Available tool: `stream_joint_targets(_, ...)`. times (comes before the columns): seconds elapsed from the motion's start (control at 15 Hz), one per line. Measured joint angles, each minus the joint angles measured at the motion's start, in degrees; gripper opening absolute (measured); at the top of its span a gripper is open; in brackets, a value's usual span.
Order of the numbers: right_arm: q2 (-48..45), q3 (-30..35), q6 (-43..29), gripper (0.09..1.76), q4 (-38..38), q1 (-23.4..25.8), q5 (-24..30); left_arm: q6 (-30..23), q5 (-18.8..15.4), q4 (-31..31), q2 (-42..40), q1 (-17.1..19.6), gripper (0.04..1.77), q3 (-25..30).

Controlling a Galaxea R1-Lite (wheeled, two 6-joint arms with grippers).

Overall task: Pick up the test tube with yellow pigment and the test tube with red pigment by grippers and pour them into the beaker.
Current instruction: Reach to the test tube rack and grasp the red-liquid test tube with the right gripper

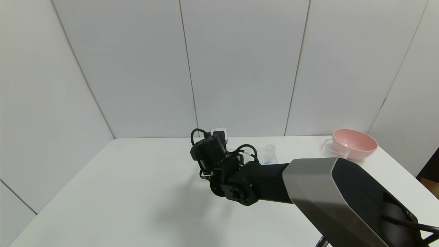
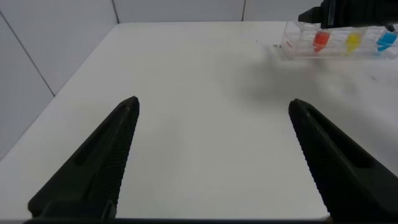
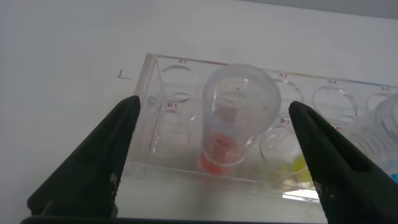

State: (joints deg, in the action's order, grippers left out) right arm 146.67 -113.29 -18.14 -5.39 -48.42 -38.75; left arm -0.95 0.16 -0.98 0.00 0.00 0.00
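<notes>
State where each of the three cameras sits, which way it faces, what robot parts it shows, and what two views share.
Head view: from the head, looking forward and down at the white table; the right arm reaches to the tube rack; pink bowl far right.
Left wrist view: low over bare table, open left gripper in front, rack far off.
Right wrist view: just above the rack, open right gripper straddling the test tube with red pigment.
Shared: both wrist views show the red tube and the test tube with yellow pigment.

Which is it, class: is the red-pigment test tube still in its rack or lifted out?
In the rack: the test tube with red pigment stands upright in the clear rack, between the right hand's open fingers, ungripped.
</notes>
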Motion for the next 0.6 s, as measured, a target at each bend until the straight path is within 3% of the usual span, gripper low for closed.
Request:
stream_joint_targets(0.4, 0.6, -0.5, 0.6, 1.71, -0.4, 0.4, 0.8, 0.0, 0.0, 0.0, 0.0, 0.0, 1.72, 0.0)
stream_joint_targets(0.6, 0.4, -0.5, 0.4, 1.25, -0.5, 0.4, 0.8, 0.0, 0.0, 0.0, 0.0, 0.0, 1.72, 0.0)
